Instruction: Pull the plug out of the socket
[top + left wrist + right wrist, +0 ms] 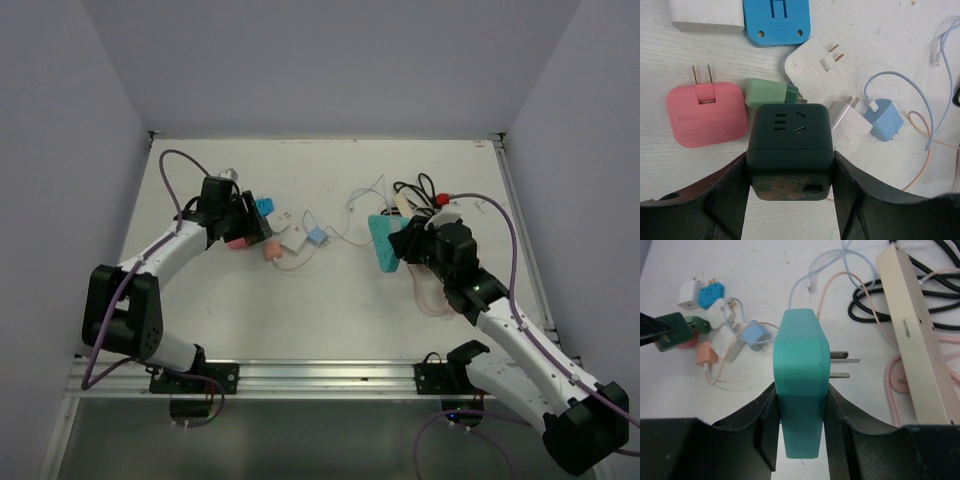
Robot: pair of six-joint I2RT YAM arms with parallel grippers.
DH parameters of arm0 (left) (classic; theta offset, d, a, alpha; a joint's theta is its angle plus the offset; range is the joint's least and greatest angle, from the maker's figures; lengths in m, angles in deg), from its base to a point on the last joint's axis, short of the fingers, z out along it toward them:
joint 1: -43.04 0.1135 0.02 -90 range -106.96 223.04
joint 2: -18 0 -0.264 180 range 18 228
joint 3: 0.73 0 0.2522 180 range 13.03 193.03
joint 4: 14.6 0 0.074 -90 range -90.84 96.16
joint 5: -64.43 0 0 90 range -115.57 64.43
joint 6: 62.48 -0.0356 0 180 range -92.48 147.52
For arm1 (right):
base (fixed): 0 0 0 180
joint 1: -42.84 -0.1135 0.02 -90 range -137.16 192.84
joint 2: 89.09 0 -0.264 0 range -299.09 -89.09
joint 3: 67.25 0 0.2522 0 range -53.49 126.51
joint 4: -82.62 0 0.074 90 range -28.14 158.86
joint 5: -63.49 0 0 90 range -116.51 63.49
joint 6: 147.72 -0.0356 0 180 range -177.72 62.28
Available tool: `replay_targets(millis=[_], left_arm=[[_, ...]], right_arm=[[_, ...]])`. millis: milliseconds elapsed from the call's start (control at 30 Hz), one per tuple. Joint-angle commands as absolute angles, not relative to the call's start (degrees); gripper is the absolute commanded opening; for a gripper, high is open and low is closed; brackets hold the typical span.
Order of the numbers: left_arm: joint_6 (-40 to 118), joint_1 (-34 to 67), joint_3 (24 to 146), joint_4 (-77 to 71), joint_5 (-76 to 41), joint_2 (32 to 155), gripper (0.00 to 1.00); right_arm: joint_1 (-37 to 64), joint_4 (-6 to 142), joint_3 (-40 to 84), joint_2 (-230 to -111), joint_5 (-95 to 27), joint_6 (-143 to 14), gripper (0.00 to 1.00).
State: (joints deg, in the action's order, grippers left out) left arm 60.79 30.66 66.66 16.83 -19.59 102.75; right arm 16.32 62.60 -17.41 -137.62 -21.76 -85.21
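My left gripper (790,170) is shut on a dark green cube socket (790,145). A light green plug (771,92) sits against the cube's far side, its prongs toward a white adapter. In the top view this gripper (243,222) is at the left among several small adapters. My right gripper (801,415) is shut on a teal plug (800,385), held on edge above the table. Its metal prongs (844,360) are bare and point toward a beige power strip (912,330), with a clear gap between them. The teal plug (382,245) also shows at centre right in the top view.
A pink adapter (706,120), a blue adapter (776,22), a white adapter (820,70) and a light blue charger (885,120) with its cable lie round the cube. Black cables (940,290) and a pink cable (892,385) lie by the strip. Walls enclose the table.
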Motion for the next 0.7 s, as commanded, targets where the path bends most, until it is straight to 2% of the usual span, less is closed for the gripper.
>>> replay_targets(millis=[0,267,400,667], left_arm=[[57.6,31.1,68.8,17.3,-24.2,104.0,0.49],[56.2,31.1,69.5,19.9,-25.3,100.3,0.69],[55.1,31.1,69.5,21.5,-27.7,96.3,0.71],[52.1,31.0,72.6,27.3,-32.9,85.3,0.73]], right_arm=[[18.3,62.9,-21.1,-135.8,-18.3,-87.3,0.00],[27.9,68.5,-27.1,-139.9,-27.8,-89.9,0.00],[31.6,74.0,-27.9,-146.0,-33.5,-90.7,0.00],[39.0,77.2,-24.3,-156.3,-36.8,-92.4,0.00]])
